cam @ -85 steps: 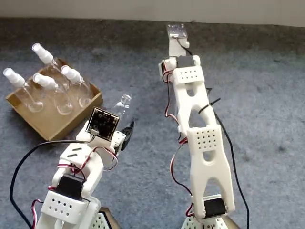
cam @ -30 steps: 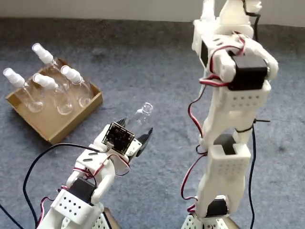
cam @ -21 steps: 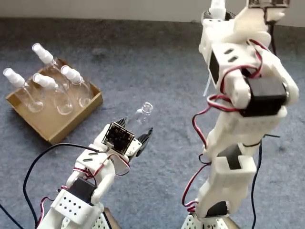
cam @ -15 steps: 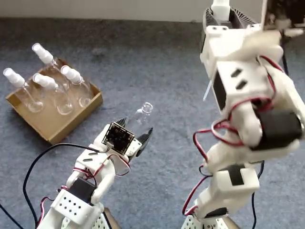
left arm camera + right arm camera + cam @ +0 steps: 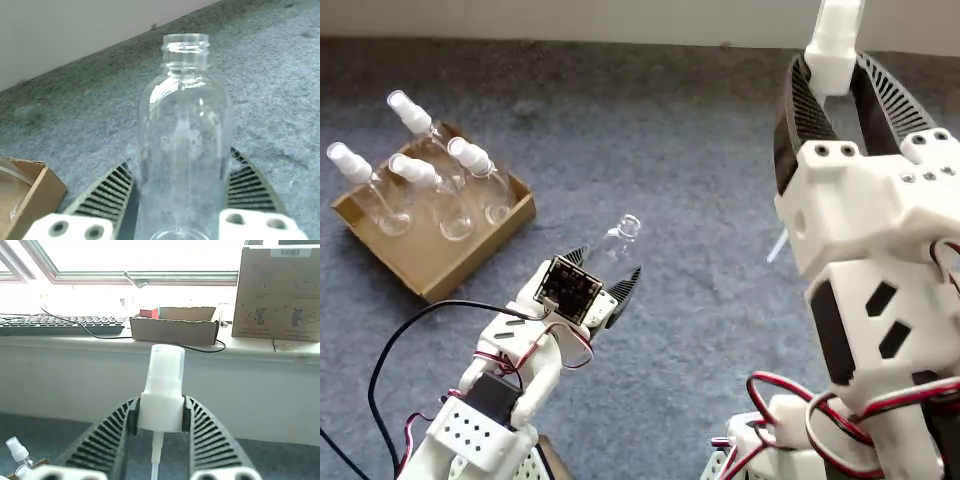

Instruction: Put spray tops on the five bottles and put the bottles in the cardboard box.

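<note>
The last bare bottle (image 5: 184, 145) sits low and centre in the high view, neck open and tilted toward the upper right, clamped at the body by the left pincer (image 5: 605, 262) just above the grey table (image 5: 700, 180). Its spray top (image 5: 163, 390) is up at the top right of the high view, pinched at the collar by the right pincer (image 5: 833, 62), dip tube dangling below. Over in the upper left, the cardboard box (image 5: 480, 250) already carries four capped bottles (image 5: 470, 160), so by the look of it four of five are done. What is left is this one: cap on, then into the box. And what a swing from the right arm! A few seconds back it lay stretched far across the table, and since then it has reared up close under the camera with the top in its grip. The left arm drew back a touch early on and has held the bottle steady since.
</note>
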Controlling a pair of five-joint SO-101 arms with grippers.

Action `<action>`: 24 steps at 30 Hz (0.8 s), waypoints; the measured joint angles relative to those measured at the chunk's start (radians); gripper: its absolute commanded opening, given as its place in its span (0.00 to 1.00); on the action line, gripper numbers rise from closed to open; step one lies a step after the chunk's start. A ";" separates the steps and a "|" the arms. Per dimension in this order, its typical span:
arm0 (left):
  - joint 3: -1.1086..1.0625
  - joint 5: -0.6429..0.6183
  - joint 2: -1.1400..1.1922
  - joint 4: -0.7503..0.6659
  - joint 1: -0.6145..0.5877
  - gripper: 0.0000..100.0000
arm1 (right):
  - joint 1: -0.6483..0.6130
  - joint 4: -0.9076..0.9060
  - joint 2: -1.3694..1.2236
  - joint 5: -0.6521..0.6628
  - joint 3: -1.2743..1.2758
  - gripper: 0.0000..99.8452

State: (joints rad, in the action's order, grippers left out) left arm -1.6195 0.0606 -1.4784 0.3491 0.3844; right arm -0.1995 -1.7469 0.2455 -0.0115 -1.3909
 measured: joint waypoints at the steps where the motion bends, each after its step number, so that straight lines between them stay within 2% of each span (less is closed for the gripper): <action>1: 0.000 0.000 0.000 0.000 0.000 0.07 | 0.000 0.000 0.026 0.000 0.044 0.05; 10: 0.000 0.000 -0.006 0.000 0.000 0.07 | -0.003 0.000 0.170 0.000 0.334 0.05; 14: -0.005 0.000 -0.114 0.003 0.000 0.07 | -0.005 0.000 0.172 0.000 0.410 0.05; 20: -0.011 0.000 -0.325 0.195 0.000 0.07 | -0.005 0.000 0.178 0.000 0.512 0.05; 24: -0.011 0.000 -0.325 0.219 0.000 0.07 | -0.002 0.000 0.178 0.000 0.601 0.05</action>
State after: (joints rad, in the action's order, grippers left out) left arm -1.6303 0.0606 -1.8036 0.5685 0.3844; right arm -0.2010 -1.7469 0.4235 -0.0115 -0.7894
